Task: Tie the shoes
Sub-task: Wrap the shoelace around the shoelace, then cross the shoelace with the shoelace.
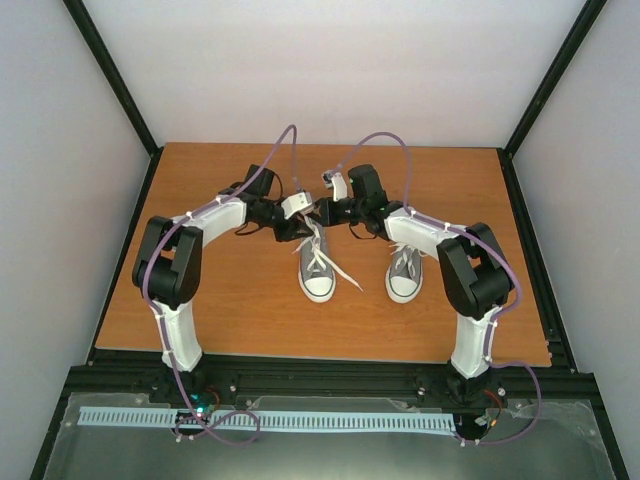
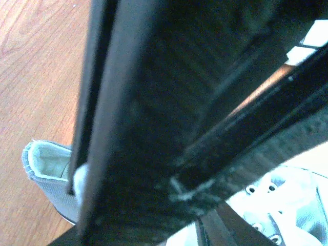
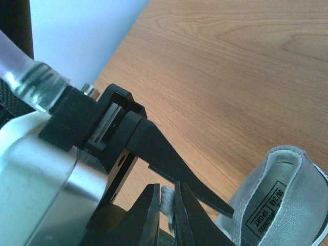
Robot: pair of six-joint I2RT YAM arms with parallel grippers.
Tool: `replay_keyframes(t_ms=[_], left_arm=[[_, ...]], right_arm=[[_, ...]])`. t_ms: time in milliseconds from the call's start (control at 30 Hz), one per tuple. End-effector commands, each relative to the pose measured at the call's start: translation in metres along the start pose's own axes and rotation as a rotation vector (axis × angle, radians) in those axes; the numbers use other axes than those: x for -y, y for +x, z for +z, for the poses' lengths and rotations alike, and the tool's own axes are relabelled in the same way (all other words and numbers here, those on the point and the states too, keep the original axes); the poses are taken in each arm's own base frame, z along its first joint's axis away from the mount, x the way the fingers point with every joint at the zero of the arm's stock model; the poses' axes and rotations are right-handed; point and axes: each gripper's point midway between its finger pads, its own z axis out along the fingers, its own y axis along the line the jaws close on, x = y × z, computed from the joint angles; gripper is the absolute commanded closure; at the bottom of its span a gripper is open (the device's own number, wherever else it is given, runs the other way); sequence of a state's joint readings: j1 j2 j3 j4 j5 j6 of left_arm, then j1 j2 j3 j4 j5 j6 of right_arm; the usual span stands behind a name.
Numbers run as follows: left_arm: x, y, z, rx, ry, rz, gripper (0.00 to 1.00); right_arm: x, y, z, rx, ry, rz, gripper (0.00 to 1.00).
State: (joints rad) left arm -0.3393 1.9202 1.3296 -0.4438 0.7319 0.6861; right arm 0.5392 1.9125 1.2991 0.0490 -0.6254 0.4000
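shoe [image 3: 292, 192] inner label [image 3: 265, 207], "30/20 SPORT"

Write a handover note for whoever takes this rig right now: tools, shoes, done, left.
Right tool: shut on a white lace, at the heel end of the centre shoe.
Left tool: at the same shoe, facing the right tool. Its wrist view is too blurred to tell open or shut.
Shoes: side by side on the table, toes toward the bases. No tool is on the other shoe.
Done: no knot visible. The centre shoe's laces lie loose, one end trailing on the table.
Left: tie the centre shoe, then check the other.
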Motion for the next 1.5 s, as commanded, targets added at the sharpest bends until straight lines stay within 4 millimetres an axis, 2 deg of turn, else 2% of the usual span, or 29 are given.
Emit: replay_keyframes(t_ms=[0, 100, 267, 500, 600, 733, 833, 900, 967, 1133, 1233, 1467], left_arm=[[0.007, -0.018, -0.003, 0.052, 0.045, 0.003, 0.7], [0.012, -0.017, -0.003, 0.054, 0.074, -0.013, 0.82], [0.015, -0.013, -0.002, 0.034, 0.091, -0.066, 0.99], [0.004, -0.01, -0.003, 0.023, 0.052, -0.145, 0.99], [-0.003, -0.008, -0.004, 0.024, 0.043, -0.195, 0.99], [-0.004, -0.008, -0.007, 0.034, 0.051, -0.216, 0.99], [-0.005, -0.007, -0.007, 0.03, 0.053, -0.225, 0.99], [-0.006, -0.006, -0.006, 0.028, 0.053, -0.232, 0.99], [-0.006, -0.007, -0.006, 0.029, 0.055, -0.234, 0.99], [-0.007, -0.006, -0.006, 0.027, 0.057, -0.239, 0.99], [-0.007, -0.006, -0.006, 0.026, 0.061, -0.242, 0.99], [-0.006, -0.005, -0.005, 0.021, 0.068, -0.252, 0.99]], right_arm=[[-0.004, -0.009, 0.003, 0.019, -0.011, -0.013, 0.89], [-0.003, -0.01, 0.002, 0.018, 0.002, -0.017, 0.83], [-0.006, -0.013, -0.008, 0.012, 0.039, -0.046, 0.65], [-0.005, -0.006, -0.031, -0.021, 0.105, -0.1, 0.48], [0.0, 0.001, -0.037, -0.04, 0.121, -0.108, 0.45], [0.002, 0.015, -0.04, -0.074, 0.101, -0.15, 0.49], [0.002, 0.028, -0.037, -0.127, 0.066, -0.195, 0.62], [0.011, 0.038, -0.034, -0.164, 0.083, -0.197, 0.7], [0.018, 0.043, -0.031, -0.17, 0.097, -0.203, 0.71], [0.024, 0.048, -0.02, -0.175, 0.086, -0.198, 0.6], [0.03, 0.052, -0.011, -0.195, 0.092, -0.191, 0.59], [0.032, 0.054, -0.004, -0.203, 0.088, -0.189, 0.78]])
